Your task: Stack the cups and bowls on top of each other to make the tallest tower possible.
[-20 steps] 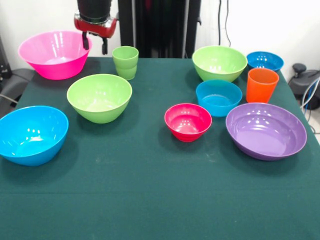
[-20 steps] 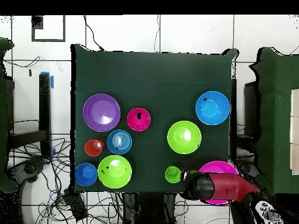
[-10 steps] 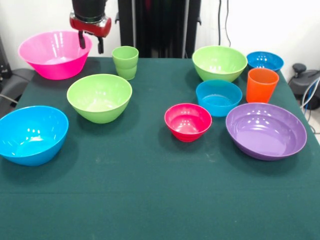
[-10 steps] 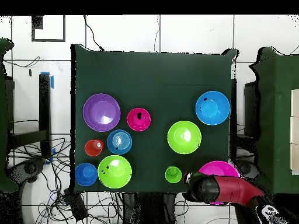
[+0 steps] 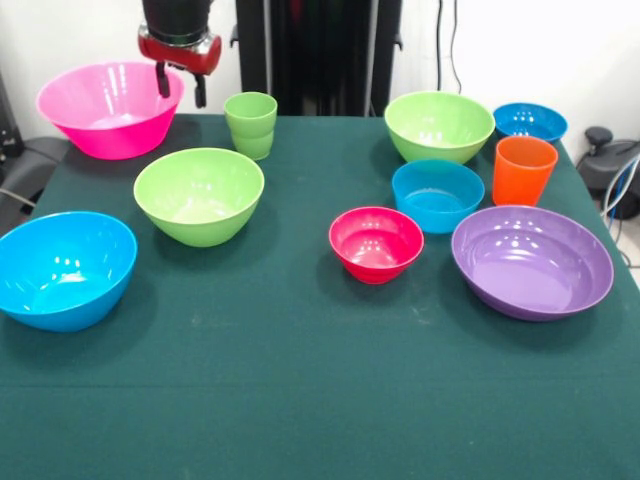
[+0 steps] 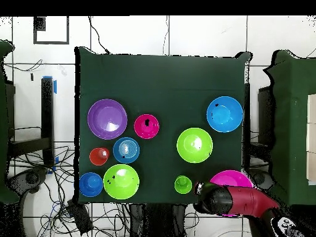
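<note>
- Lying bare along the near edge, the dark green cloth-covered table carries nothing across its whole front strip.
- Large glossy blue plastic bowl sits nearest, at the left edge, upright and apart from all others.
- Wide shallow purple plastic bowl sits at the right edge, upright.
- Small red-pink plastic bowl stands near mid-table, just beside the purple bowl but apart from it.
- Lime green plastic bowl stands left of centre, behind the large blue bowl.
- Medium blue plastic bowl stands behind the red-pink bowl; the orange plastic tumbler stands upright just beside it toward the right edge.
- Second lime green plastic bowl sits close to the far edge, with a small dark blue plastic bowl beside it at the far right corner.
- Light green plastic tumbler stands upright near the far edge, left of centre.
- Big pink plastic bowl occupies the far left corner.
- Red and black gripper hangs above the far edge, between the pink bowl and the light green tumbler; its two dark fingers point down with a gap between them and hold nothing.
- No item is stacked on another.
</note>
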Tool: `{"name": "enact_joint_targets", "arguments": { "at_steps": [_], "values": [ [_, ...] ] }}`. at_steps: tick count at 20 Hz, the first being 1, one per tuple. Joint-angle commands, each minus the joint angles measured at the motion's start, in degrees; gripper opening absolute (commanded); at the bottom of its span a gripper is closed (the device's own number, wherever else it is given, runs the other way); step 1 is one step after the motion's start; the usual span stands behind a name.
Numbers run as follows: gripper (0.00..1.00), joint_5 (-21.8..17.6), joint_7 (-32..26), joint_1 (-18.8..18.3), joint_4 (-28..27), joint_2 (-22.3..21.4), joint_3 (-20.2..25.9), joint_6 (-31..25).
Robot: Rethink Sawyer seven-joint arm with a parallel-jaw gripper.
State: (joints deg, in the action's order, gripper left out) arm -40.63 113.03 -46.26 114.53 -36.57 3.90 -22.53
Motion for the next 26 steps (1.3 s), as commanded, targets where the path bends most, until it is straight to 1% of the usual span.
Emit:
{"name": "enact_joint_targets", "arguments": {
  "at_steps": [1,10,18,26],
  "values": [
    [1.00,-2.18,-1.30,0.83,-3.85,6.14,5.83,3.65],
    [1.00,-3.33,-0.76,0.40,-5.11,9.17,5.56,6.48],
    [1.00,-4.41,-0.42,0.39,-4.80,9.59,4.72,8.06],
    [1.00,-3.95,-1.47,0.29,-4.52,8.30,4.90,6.48]
  ]
}}
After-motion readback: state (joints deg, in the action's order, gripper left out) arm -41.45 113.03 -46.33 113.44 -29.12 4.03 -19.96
